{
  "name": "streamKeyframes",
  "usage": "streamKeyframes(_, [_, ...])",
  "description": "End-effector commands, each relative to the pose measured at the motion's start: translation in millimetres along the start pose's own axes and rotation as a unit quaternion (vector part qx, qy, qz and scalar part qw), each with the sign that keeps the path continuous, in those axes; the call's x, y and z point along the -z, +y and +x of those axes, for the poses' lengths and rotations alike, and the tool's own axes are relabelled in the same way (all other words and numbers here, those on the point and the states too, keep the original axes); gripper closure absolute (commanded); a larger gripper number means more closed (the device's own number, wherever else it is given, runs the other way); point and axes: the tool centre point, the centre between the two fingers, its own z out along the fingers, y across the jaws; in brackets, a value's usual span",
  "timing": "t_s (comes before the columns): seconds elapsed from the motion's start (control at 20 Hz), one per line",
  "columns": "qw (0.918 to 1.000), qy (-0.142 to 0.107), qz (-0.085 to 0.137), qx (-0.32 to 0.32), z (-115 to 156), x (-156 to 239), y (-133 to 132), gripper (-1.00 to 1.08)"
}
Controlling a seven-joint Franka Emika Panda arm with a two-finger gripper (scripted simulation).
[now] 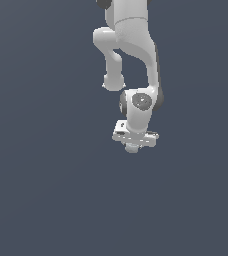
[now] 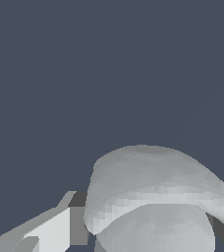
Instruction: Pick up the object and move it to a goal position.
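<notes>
Object (image 1: 132,147) between gripper (image 1: 133,145) fingers (image 2: 50,231)

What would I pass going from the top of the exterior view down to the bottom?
The white robot arm → its round wrist joint → the gripper bar → the small pale object just under it → bare dark floor.

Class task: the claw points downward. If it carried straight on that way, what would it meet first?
Probably the object itself: the pale lump sits right under the claw, apparently between its fingers already. Beyond it only the plain dark surface shows; depth is unclear.
</notes>
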Motion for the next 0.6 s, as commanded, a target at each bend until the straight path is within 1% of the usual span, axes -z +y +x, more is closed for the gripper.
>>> streamKeyframes(0.0, [1.0000,0.000,0.000,0.000,0.3,-1.0,0.7,1.08])
streamKeyframes(0.3, [1.0000,0.000,0.000,0.000,-2.5,0.9,-5.5,1.08])
streamKeyframes(0.55, [1.0000,0.000,0.000,0.000,-12.8,4.7,-28.2,1.08])
